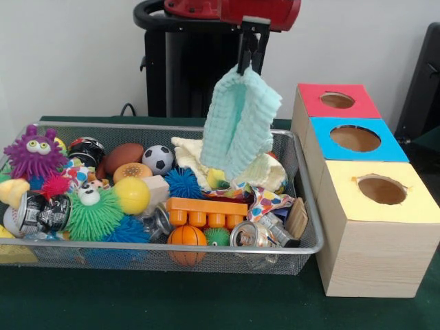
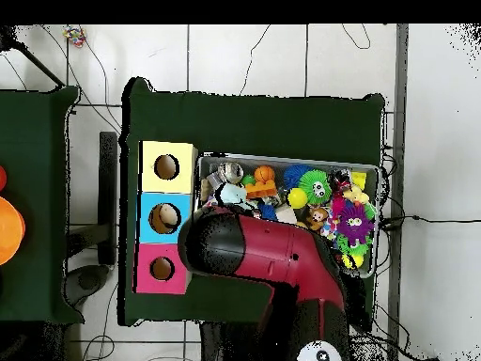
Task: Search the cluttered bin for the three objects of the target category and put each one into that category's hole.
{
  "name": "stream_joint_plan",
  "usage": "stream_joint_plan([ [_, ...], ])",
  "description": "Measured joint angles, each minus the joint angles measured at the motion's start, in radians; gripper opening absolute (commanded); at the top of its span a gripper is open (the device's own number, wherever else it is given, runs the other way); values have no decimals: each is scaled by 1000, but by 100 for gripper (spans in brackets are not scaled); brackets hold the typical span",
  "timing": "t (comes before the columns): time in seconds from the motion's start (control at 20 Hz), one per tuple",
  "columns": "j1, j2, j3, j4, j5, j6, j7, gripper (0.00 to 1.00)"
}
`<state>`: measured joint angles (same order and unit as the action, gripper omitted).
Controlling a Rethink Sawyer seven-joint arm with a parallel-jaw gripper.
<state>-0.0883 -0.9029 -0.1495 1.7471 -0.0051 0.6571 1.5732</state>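
My hand pinches a pale mint cloth by its top edge and holds it above the wire bin.

The cloth hangs clear of the clutter at the bin's right end as seen from the front, its lower edge close over a cream cloth lying among the toys, with a polka-dot cloth showing just below that. Beside the bin on the green worktop stand three boxes in a row; the yellow-panelled box is nearest the front camera, and its rough round hole stands open. From overhead my red arm covers that end of the bin and hides part of the cloth and my hand. A purple spiky toy sits at the bin's opposite end.
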Motion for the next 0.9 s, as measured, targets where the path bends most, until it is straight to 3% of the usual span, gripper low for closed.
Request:
stream_joint_plan([
  [0.55, 62, -2, -29, -47, -1, 129, 0, 0],
  [0.9, 84, 6, -30, -83, -4, 149, 0, 0],
])
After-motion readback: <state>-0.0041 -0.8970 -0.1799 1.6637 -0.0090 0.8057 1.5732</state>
